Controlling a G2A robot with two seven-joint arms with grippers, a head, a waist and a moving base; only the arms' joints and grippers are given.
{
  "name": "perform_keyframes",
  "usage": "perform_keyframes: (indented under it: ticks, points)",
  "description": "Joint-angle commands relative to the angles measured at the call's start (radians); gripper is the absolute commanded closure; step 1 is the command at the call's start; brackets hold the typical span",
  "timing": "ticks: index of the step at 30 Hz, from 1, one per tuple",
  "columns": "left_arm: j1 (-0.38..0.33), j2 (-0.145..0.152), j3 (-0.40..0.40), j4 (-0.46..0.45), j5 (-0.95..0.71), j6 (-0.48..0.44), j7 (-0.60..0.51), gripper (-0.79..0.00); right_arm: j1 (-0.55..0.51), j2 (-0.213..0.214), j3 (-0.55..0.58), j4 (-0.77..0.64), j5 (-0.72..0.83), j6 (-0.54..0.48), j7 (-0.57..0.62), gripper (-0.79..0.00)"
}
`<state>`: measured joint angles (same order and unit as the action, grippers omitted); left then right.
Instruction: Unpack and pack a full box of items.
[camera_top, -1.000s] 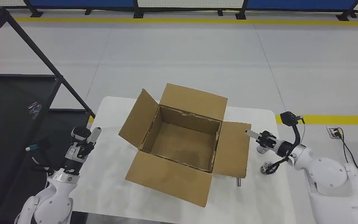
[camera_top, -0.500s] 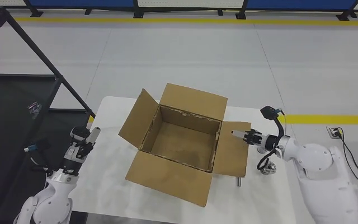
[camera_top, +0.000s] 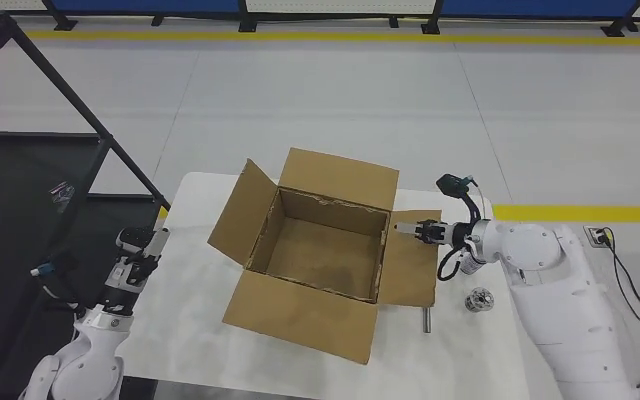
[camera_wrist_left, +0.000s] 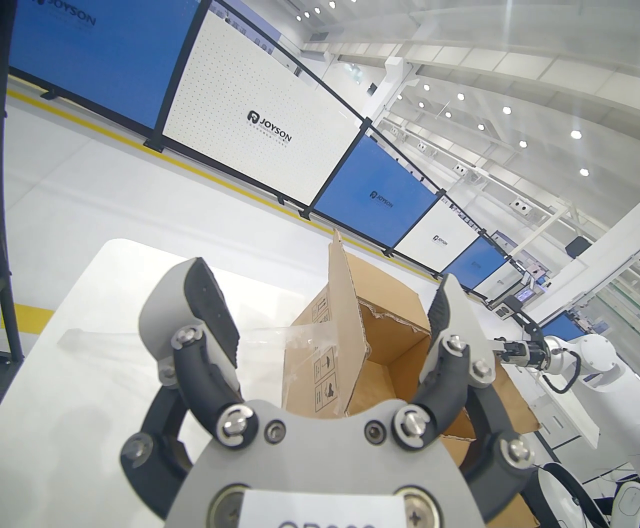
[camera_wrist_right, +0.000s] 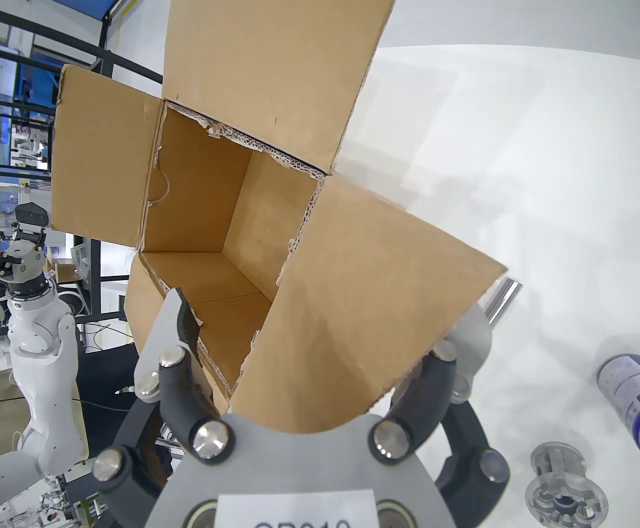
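1. The cardboard box (camera_top: 318, 255) stood mid-bench (camera_top: 195, 300), its flaps spread outward.
2. The right gripper (camera_top: 404, 228) was at the box's right flap, jaws open with the flap's edge between them.
3. A metal rod (camera_top: 425, 322) and a round metal part (camera_top: 479, 299) lay right of the box.
4. The left gripper (camera_wrist_left: 325, 277) hung near the bench's left edge, well apart from the box, jaws open.

Top view: high overhead, looking down, takes in desk (camera_top: 195, 300) and box (camera_top: 320, 255). Left wrist view: low at the desk's edge, facing across to the box, mid-distance. Right wrist view: close over one flap (camera_wrist_right: 360, 300), looking into the box. All three share the box.
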<state>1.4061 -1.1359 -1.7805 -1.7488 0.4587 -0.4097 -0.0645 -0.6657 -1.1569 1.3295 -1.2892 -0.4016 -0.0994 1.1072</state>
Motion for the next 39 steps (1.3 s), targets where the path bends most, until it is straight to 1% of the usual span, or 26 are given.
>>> perform_keyframes:
  ticks: [1,7,14,20,24,26,29,32,34,36,37,38,39]
  points:
    - [0.001,0.0,-0.002,0.0,-0.001,0.0,0.0,-0.785,0.025,-0.002,-0.018,0.028,0.007,-0.012,0.004,-0.785]
    - [0.005,0.0,-0.008,0.001,-0.004,-0.001,0.003,-0.785,0.089,-0.01,-0.071,0.094,0.026,-0.033,0.006,-0.785]
    - [0.015,-0.001,-0.014,0.0,-0.006,-0.006,0.007,-0.785,0.139,-0.019,-0.119,0.141,0.051,-0.057,-0.005,-0.785]
    - [0.027,-0.001,-0.019,-0.006,-0.01,-0.007,0.011,-0.785,0.169,-0.026,-0.155,0.175,0.061,-0.07,-0.019,-0.785]
    - [0.033,-0.002,-0.02,-0.009,-0.009,-0.012,0.01,-0.785,0.16,-0.017,-0.137,0.165,0.054,-0.089,-0.043,-0.785]
    - [0.034,-0.002,-0.019,-0.011,-0.009,-0.013,0.008,-0.785,0.126,-0.003,-0.1,0.115,0.035,-0.097,-0.052,-0.785]
    - [0.032,-0.003,-0.009,-0.017,-0.005,-0.014,0.004,-0.785,0.024,0.027,-0.02,-0.035,-0.023,-0.1,-0.042,-0.785]
    - [0.028,-0.004,0.001,-0.022,0.0,-0.015,0.002,-0.785,-0.128,0.056,0.063,-0.246,-0.11,-0.082,-0.019,-0.785]
    - [0.024,-0.004,0.007,-0.024,0.005,-0.017,0.0,-0.785,-0.236,0.07,0.116,-0.382,-0.173,-0.046,-0.02,-0.785]
    - [0.021,-0.004,0.011,-0.025,0.011,-0.017,-0.002,-0.785,-0.321,0.079,0.15,-0.48,-0.219,-0.031,-0.023,-0.785]
    - [0.019,-0.004,0.014,-0.026,0.014,-0.019,-0.004,-0.785,-0.381,0.086,0.171,-0.543,-0.264,-0.026,-0.022,-0.785]
    - [0.018,-0.004,0.015,-0.027,0.015,-0.019,-0.005,-0.785,-0.424,0.09,0.18,-0.583,-0.29,-0.033,-0.013,-0.785]
    - [0.016,-0.004,0.015,-0.027,0.018,-0.019,-0.005,-0.785,-0.461,0.093,0.181,-0.617,-0.29,-0.066,0.007,-0.785]
